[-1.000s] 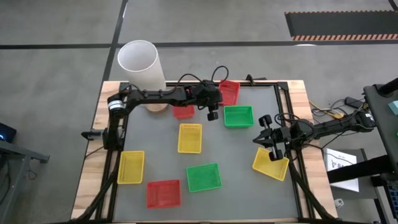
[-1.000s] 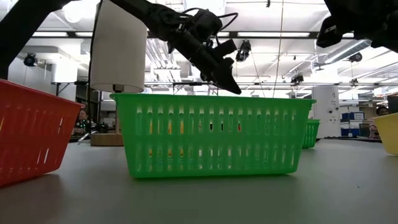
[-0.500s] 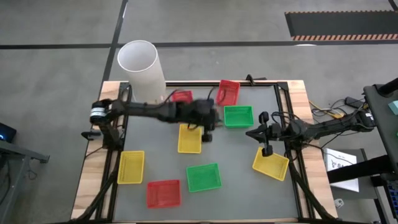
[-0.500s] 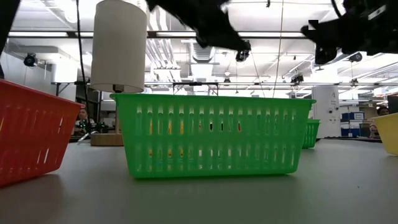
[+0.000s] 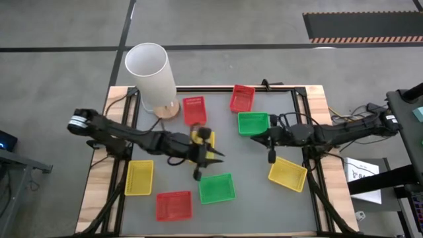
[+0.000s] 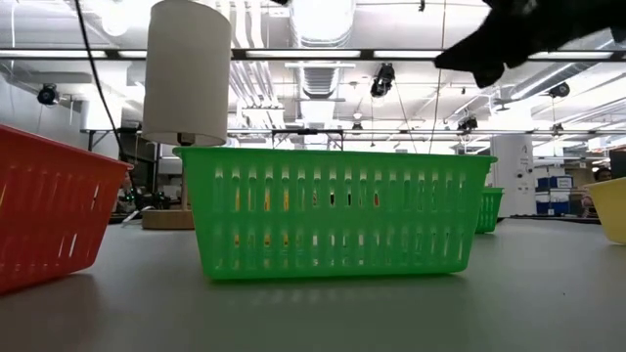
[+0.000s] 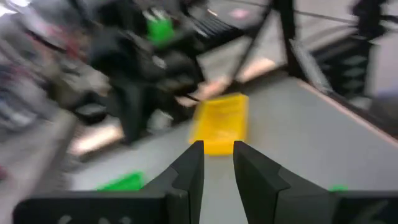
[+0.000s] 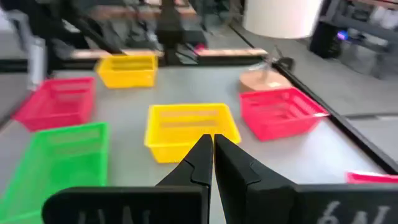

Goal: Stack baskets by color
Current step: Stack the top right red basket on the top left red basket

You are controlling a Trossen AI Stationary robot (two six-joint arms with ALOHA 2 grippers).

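Whereas a second ago the left arm reached over the red baskets at the far edge, in the high view the left gripper [image 5: 205, 158] now hangs over the middle of the table [image 5: 264, 211], across the centre yellow basket [image 5: 200, 137] and just short of the near green basket [image 5: 217, 188]. The right gripper [image 5: 270, 147] has swung inward from above the right yellow basket [image 5: 287, 174] to a spot beside the far green basket [image 5: 253, 123]. Two red baskets [image 5: 194, 110] [image 5: 242, 98] lie apart at the far edge, a third [image 5: 174, 205] and a yellow one [image 5: 139, 177] at the near left; the white cylinder [image 5: 151, 78] stands at the far left corner.

In the low view the left arm is gone from above the green basket [image 6: 331, 210]; only a dark arm [image 6: 518, 34] shows at upper right.

The left wrist view shows its fingers [image 7: 189, 171] slightly apart, holding nothing, with a yellow basket [image 7: 221, 122] beyond.

The right wrist view shows fingers [image 8: 199, 160] pressed together, empty, facing a yellow basket [image 8: 186, 127].
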